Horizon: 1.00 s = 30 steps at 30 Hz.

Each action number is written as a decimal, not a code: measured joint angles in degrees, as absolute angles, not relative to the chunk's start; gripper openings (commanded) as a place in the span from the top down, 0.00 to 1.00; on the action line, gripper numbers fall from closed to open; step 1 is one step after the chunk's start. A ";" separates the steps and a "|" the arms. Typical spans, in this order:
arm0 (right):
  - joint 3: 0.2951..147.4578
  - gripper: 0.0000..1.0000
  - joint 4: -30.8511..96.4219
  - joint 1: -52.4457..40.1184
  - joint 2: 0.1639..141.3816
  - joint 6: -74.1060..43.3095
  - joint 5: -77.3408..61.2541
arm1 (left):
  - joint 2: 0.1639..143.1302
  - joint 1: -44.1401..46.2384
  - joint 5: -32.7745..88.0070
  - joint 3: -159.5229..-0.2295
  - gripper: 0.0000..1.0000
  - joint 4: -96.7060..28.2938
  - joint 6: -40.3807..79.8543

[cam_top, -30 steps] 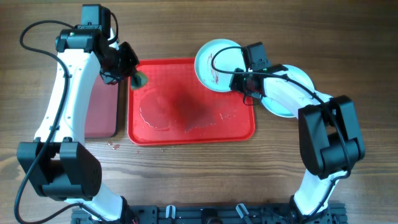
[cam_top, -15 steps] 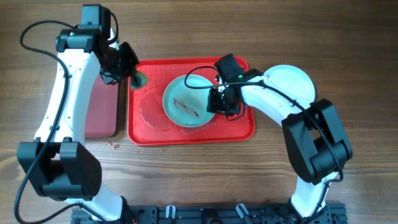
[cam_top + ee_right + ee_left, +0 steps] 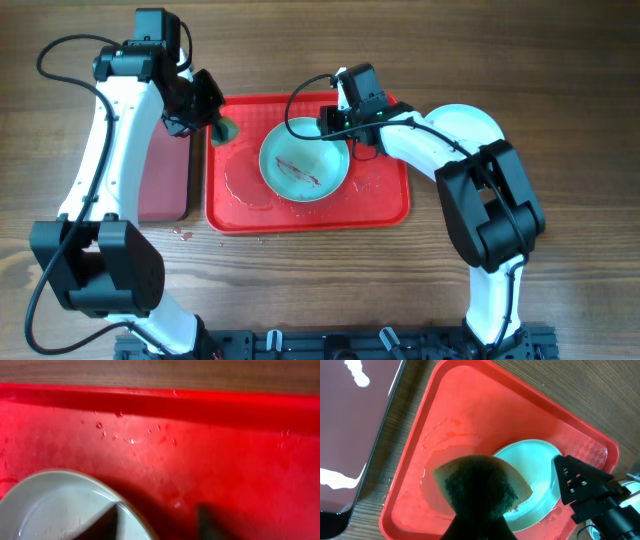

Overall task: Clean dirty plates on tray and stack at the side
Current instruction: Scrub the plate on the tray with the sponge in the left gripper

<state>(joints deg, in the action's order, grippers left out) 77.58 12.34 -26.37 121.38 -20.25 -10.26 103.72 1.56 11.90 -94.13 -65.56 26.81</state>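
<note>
A pale blue plate [image 3: 303, 165] with dark scribble stains lies in the middle of the red tray [image 3: 385, 195]. My right gripper [image 3: 335, 122] is open over the plate's far right rim. In the right wrist view one finger is over the plate [image 3: 55, 505] and the other over the tray [image 3: 200, 435], with the gripper [image 3: 157, 521] astride the rim. My left gripper [image 3: 205, 118] is shut on a green sponge [image 3: 226, 128] above the tray's far left corner. The left wrist view shows the sponge [image 3: 480, 485] above the plate [image 3: 532, 457] and tray [image 3: 445, 415]. Another pale plate [image 3: 470, 125] lies on the table right of the tray, partly hidden by my right arm.
A maroon black-rimmed tray [image 3: 160, 170] lies left of the red tray and shows in the left wrist view [image 3: 350, 435]. Water pools on the red tray's left part [image 3: 245, 185]. Small drops lie on the wooden table [image 3: 180, 235] near its front left corner.
My right gripper carried the stained plate from the tray's far edge onto the tray's middle, let it go, and drew back to its far rim. The left arm stayed still.
</note>
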 measured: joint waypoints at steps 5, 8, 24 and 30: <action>78.91 0.96 20.03 -26.46 121.58 -30.41 -12.40 | 103.72 1.56 11.90 -94.13 0.96 -65.56 26.83; 79.46 0.95 29.21 -26.41 120.16 -35.92 -13.93 | 103.72 1.56 11.90 -94.13 0.96 -65.54 26.83; 77.58 0.96 26.50 -26.46 117.32 -23.31 -9.91 | 103.72 3.86 10.92 -94.13 0.96 -65.25 25.10; 77.58 0.92 27.83 -26.46 117.43 -23.77 -10.46 | 103.83 7.81 9.72 -91.05 0.96 -61.91 20.62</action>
